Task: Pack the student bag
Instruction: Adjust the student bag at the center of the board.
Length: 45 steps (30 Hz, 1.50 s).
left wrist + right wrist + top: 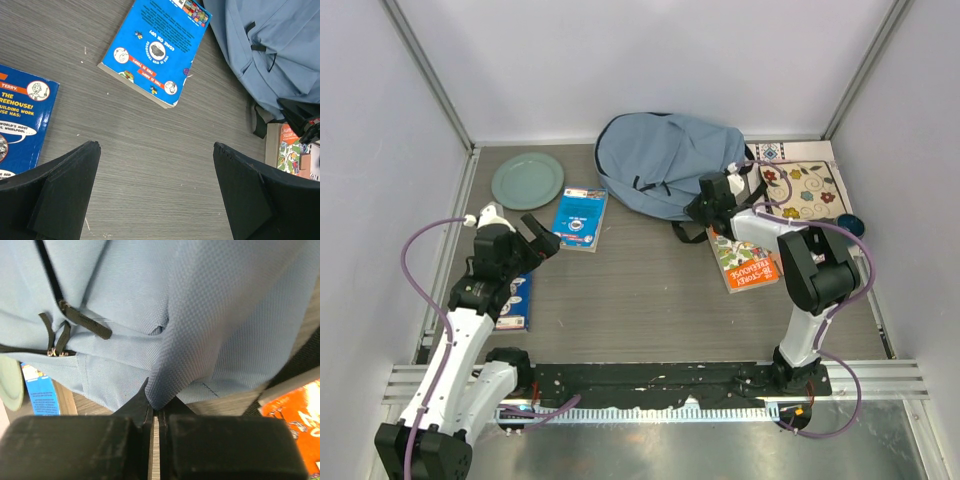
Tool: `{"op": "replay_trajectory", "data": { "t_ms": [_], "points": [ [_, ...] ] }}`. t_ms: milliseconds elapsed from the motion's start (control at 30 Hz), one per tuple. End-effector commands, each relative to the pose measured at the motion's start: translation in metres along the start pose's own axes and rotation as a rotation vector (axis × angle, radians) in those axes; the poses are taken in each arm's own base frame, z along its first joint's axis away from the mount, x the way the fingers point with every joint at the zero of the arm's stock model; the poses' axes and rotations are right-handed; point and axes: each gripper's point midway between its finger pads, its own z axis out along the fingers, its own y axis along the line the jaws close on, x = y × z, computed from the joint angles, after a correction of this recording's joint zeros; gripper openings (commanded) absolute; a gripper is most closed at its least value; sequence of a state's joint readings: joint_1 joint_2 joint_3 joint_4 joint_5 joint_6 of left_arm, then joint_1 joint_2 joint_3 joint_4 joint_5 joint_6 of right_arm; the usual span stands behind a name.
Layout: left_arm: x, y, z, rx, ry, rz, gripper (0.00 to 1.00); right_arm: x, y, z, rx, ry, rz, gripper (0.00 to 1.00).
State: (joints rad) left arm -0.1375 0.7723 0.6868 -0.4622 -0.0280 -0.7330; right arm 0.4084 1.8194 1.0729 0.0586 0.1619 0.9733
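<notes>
The packing has hardly begun. The student bag (665, 165) lies on the surface (640, 300) and looks zipped shut. The right end effector (155, 412) is pressed together, pinching a fold of the bag's blue cloth. The left end effector (155, 195), well left of the bag, is spread wide and holds nothing. A blue book (580, 220) left of the bag and an orange book (745, 262) just in front of it are not yet inside.
</notes>
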Motion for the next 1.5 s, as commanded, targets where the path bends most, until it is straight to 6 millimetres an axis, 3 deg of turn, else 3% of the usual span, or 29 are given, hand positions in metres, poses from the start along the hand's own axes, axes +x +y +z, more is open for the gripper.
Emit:
{"op": "replay_trajectory", "data": {
  "t_ms": [0,100,267,333,400,433,467,500,533,633,700,833,967,1000,1067,1167,1233,1333,1467],
  "points": [
    [-0.006,-0.01,0.0,0.047,-0.023,0.004,1.0,-0.063,0.104,-0.045,-0.3,-0.133,-0.083,0.01],
    [-0.007,-0.01,-0.002,0.051,-0.032,0.004,1.0,-0.079,0.138,-0.07,-0.411,-0.145,-0.128,0.01],
    [-0.011,-0.011,-0.008,0.058,-0.055,0.004,1.0,-0.084,0.164,-0.111,-0.539,-0.127,-0.205,0.01],
    [-0.013,-0.012,-0.012,0.068,-0.071,0.006,0.99,-0.088,0.177,-0.141,-0.639,-0.131,-0.215,0.01],
    [-0.016,-0.012,-0.014,0.069,-0.084,0.006,1.0,-0.083,0.17,-0.157,-0.706,-0.103,-0.199,0.01],
    [-0.018,-0.014,-0.017,0.079,-0.096,0.009,1.0,-0.083,0.175,-0.181,-0.782,-0.095,-0.203,0.01],
    [-0.019,-0.015,-0.019,0.085,-0.101,0.011,1.0,-0.08,0.166,-0.185,-0.808,-0.091,-0.186,0.01],
    [-0.021,-0.017,-0.021,0.094,-0.109,0.011,1.0,-0.092,0.159,-0.19,-0.816,-0.102,-0.141,0.01],
    [-0.022,-0.018,-0.022,0.098,-0.117,0.008,1.0,-0.094,0.157,-0.206,-0.86,-0.093,-0.13,0.01],
    [-0.025,-0.023,-0.025,0.128,-0.133,-0.004,1.0,-0.096,0.143,-0.219,-0.926,-0.062,-0.084,0.01],
    [-0.027,-0.027,-0.027,0.147,-0.141,-0.003,1.0,-0.074,0.135,-0.23,-0.994,0.025,-0.131,0.01],
    [-0.028,-0.033,-0.031,0.177,-0.135,0.012,1.0,-0.025,0.105,-0.229,-1.024,0.194,-0.185,0.01],
    [-0.027,-0.042,-0.03,0.224,-0.132,0.016,0.99,0.023,0.045,-0.203,-0.87,0.307,-0.179,0.01],
    [-0.026,-0.042,-0.029,0.228,-0.127,0.017,0.99,0.026,0.035,-0.198,-0.825,0.291,-0.179,0.01],
    [-0.026,-0.045,-0.028,0.237,-0.116,0.03,0.99,0.05,-0.003,-0.185,-0.7,0.34,-0.159,0.01],
    [-0.023,-0.047,-0.023,0.243,-0.095,0.048,0.99,0.065,-0.058,-0.164,-0.461,0.326,-0.206,0.01],
    [-0.016,-0.044,-0.013,0.232,-0.061,0.05,1.0,0.068,-0.083,-0.154,-0.357,0.311,-0.217,0.01],
    [-0.007,-0.044,0.005,0.241,-0.023,0.021,1.0,0.077,-0.096,-0.149,-0.319,0.327,-0.194,0.01],
    [0.021,-0.048,0.047,0.266,0.086,-0.037,1.0,0.081,-0.105,-0.14,-0.281,0.326,-0.172,0.01]
  ]
}}
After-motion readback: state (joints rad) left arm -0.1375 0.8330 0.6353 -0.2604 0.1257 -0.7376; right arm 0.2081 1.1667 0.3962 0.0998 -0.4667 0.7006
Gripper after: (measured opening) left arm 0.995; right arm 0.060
